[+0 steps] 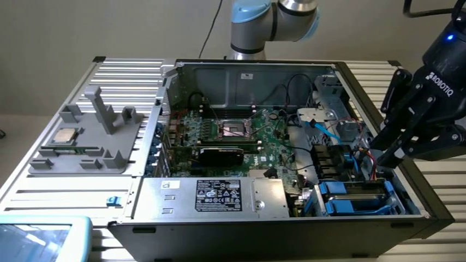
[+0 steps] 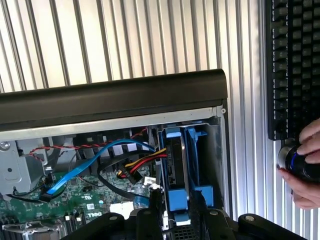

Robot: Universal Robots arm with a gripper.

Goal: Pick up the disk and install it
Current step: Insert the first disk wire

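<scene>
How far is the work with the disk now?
The disk with blue rails already sits in the drive bay of the computer case, so installing looks mostly done. The gripper holds nothing and hangs above the bay. Whether the disk is fully seated I cannot tell.

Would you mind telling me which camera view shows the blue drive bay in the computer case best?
The wrist view: the blue drive bay sits close, only partly hidden by the gripper, its blue plastic frame and nearby cables clear. In the exterior view, the bay appears smaller, in the case's corner at the exterior view's right, below the pincer.
</scene>
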